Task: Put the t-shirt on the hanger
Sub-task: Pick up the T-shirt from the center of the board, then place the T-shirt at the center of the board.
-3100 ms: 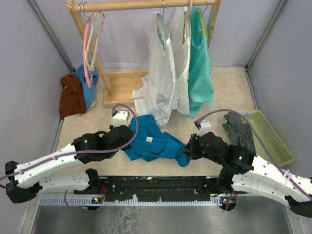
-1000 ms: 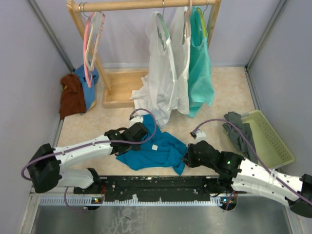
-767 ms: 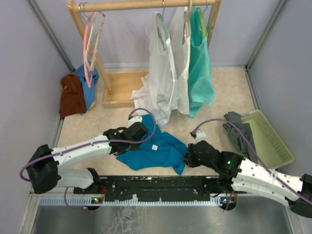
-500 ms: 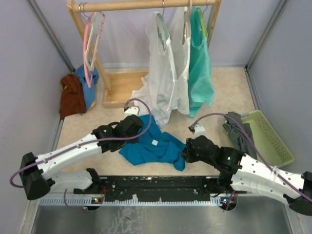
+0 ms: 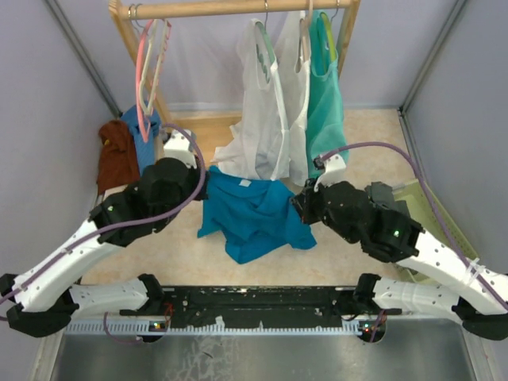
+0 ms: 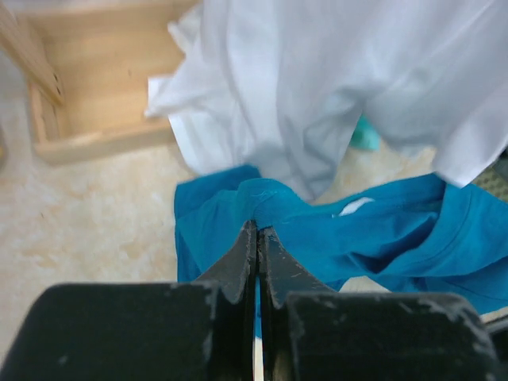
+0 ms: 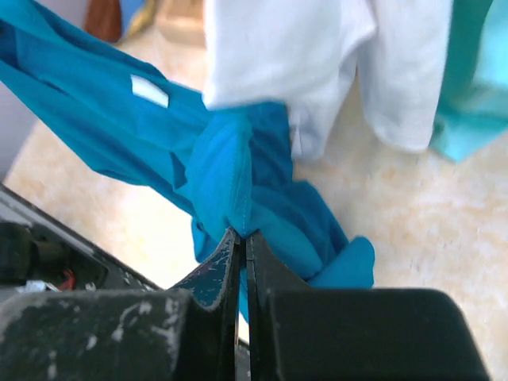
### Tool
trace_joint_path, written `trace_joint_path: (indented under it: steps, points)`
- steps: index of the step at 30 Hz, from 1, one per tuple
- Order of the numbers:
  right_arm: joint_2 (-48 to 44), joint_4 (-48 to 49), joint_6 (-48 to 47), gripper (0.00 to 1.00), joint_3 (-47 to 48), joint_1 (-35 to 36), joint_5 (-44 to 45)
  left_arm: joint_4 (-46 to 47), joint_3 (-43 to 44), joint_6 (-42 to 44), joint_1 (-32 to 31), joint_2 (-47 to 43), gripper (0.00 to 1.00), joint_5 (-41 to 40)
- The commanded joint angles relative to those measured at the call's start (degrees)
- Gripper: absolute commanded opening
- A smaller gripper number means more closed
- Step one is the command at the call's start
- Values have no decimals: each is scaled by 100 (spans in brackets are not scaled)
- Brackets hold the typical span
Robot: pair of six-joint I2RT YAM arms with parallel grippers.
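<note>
The deep teal-blue t-shirt [image 5: 254, 216] hangs stretched between my two grippers, lifted off the table in front of the rack. Its white collar label [image 5: 244, 183] faces up. My left gripper [image 5: 203, 185] is shut on the shirt's left top edge. In the left wrist view its fingertips [image 6: 258, 228] pinch a fold of the t-shirt [image 6: 357, 234]. My right gripper [image 5: 298, 206] is shut on the right edge. In the right wrist view its tips [image 7: 242, 233] clamp a bunched fold of the t-shirt [image 7: 226, 171]. The thin pale hanger [image 5: 162, 49] hangs on the rail beside a pink hanger [image 5: 143, 67].
The wooden rack [image 5: 230, 9] carries white garments [image 5: 270, 111] and a mint tank top [image 5: 325, 103] just behind the shirt. Brown and blue cloths [image 5: 119, 155] lie at the left. At the right, a green tray [image 5: 440, 222] holds a grey cloth [image 5: 389, 202].
My left gripper has shut on the shirt's edge. Both arms have risen and moved toward the rack, lifting the crumpled shirt off the table so that it hangs spread between them.
</note>
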Motion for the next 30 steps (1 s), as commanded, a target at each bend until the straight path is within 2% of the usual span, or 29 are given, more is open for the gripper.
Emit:
trace_joint_path:
  steps: [1,9,14,18,23,30]
  points:
    - [92,89,-684,0,1032,-26,387,-235,977,632,22,-54,0,-346]
    - [186,258,-1495,0,2590,-25,166,-153,2741,1300,26,67,0,-46]
    - [549,295,-1951,0,3413,-26,337,262,3182,1738,26,218,0,141]
    - [660,238,-1981,0,3520,-26,329,284,3179,1684,26,243,0,190]
    - [115,376,-1421,0,2173,-26,111,283,1951,1077,26,-187,0,386]
    - [-971,828,-110,0,-605,-26,-277,450,-917,-300,25,-920,0,1032]
